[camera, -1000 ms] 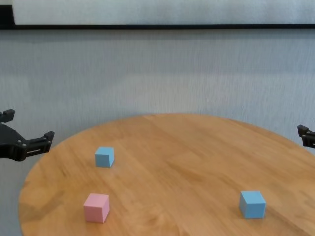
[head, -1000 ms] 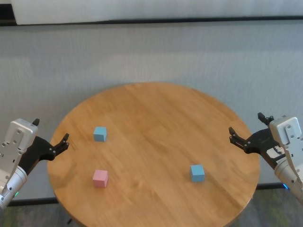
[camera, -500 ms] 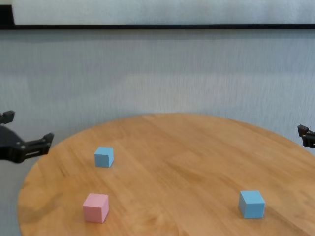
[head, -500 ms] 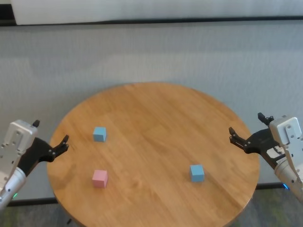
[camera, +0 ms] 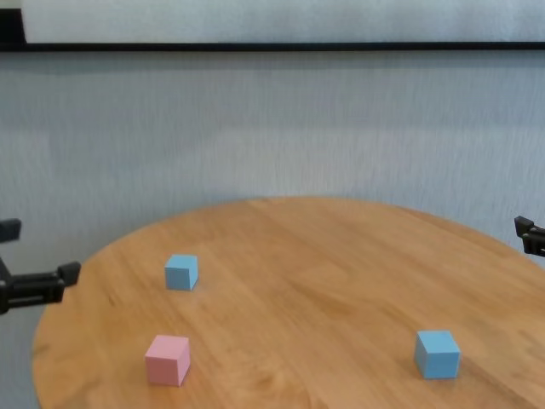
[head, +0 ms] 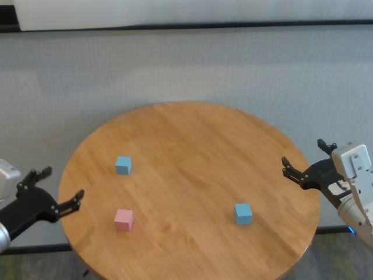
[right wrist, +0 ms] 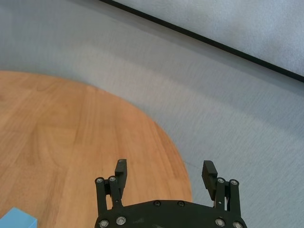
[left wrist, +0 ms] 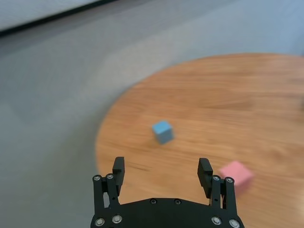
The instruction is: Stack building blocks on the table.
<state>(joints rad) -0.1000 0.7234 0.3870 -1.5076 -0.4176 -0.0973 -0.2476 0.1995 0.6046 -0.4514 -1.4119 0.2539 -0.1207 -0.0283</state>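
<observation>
Head view: a round wooden table (head: 192,151) stands before a grey wall. Three small cubes lie on it, well apart and none stacked. One light blue cube (head: 122,165) sits on the left side, farther from the robot. A pale pink cube (head: 123,219) sits nearer the robot on the same side. A second light blue cube (head: 242,213) sits on the near right. The left gripper (head: 56,190) hovers just off the table's left edge, level with the pink cube, fingers spread and holding nothing. The right gripper (head: 303,164) hovers off the table's right edge, fingers also spread and empty.

Left wrist view: the left gripper (left wrist: 162,171), with its two black fingers (left wrist: 118,168) wide apart, sits above the table's rim. Beyond it lie the blue cube (left wrist: 162,131) and the pink cube (left wrist: 236,175), both blurred.

Right wrist view: the right gripper (right wrist: 165,175), its fingers (right wrist: 209,173) parted, is over the table's (right wrist: 71,142) edge. A corner of a blue cube (right wrist: 16,218) shows at the frame's border.

Chest view: the table top (camera: 324,273) carries the far-left blue cube (camera: 181,272), the pink cube (camera: 167,360) and the right blue cube (camera: 438,354). A fingertip of each gripper shows at the left and right frame edges.
</observation>
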